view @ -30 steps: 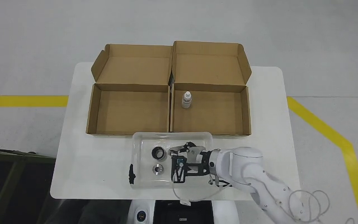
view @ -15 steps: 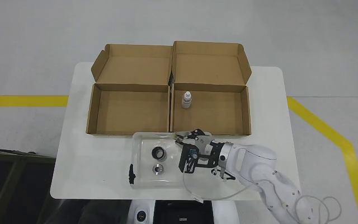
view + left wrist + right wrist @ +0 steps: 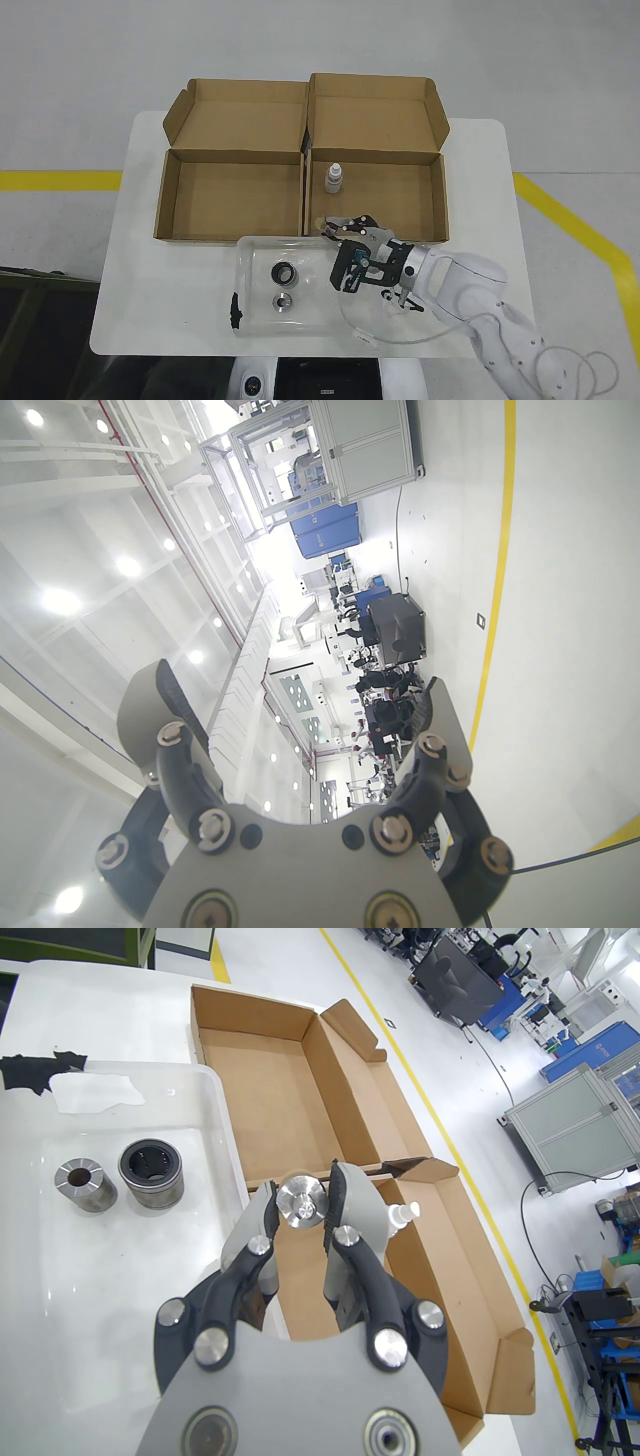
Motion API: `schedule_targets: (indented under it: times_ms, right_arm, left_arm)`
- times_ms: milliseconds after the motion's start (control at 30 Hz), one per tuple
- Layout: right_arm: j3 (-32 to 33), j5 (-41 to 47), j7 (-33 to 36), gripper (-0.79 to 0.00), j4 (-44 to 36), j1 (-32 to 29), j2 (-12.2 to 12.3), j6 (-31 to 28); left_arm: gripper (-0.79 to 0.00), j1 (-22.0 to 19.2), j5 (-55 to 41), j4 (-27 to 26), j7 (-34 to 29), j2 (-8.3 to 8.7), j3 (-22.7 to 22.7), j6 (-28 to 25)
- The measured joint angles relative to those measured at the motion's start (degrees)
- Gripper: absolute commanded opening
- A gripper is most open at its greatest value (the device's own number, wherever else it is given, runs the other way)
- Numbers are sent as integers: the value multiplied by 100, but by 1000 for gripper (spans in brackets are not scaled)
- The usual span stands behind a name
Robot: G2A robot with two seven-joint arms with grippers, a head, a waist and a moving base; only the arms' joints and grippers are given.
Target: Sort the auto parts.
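My right gripper is shut on a silver metal stud, held above the seam between the clear tray and the two cardboard boxes. In the top view this gripper hangs over the tray's far rim, at the near wall of the right box. A black-lined bearing and a steel bushing stand in the tray, also seen as the bearing and the bushing. My left gripper is open, holds nothing, and points at the room.
The left box is bare inside. A small white bottle stands in the right box near its left wall; it also shows as a bottle behind my finger. Black tape marks the tray's left rim.
My right gripper rose out of the tray with the stud and moved away from the robot, toward the right box. The bearing and bushing stayed put.
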Motion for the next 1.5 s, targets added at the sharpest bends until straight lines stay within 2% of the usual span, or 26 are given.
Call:
schedule_targets:
  times_ms: [500,733,1267,1500]
  right_arm:
    - [310,346,78,-785,360,308,-25,137]
    - [252,482,237,-785,704,552,-59,102]
    - [15,1293,1108,-785,1839,1452,-159,-559]
    - [-222,1519,1276,-785,2487,1885,-238,-582]
  left_arm:
    - [0,0,0,0,0,0,0,0]
    - [0,0,0,0,0,0,0,0]
    - [0,0,0,0,0,0,0,0]
    - [0,0,0,0,0,0,0,0]
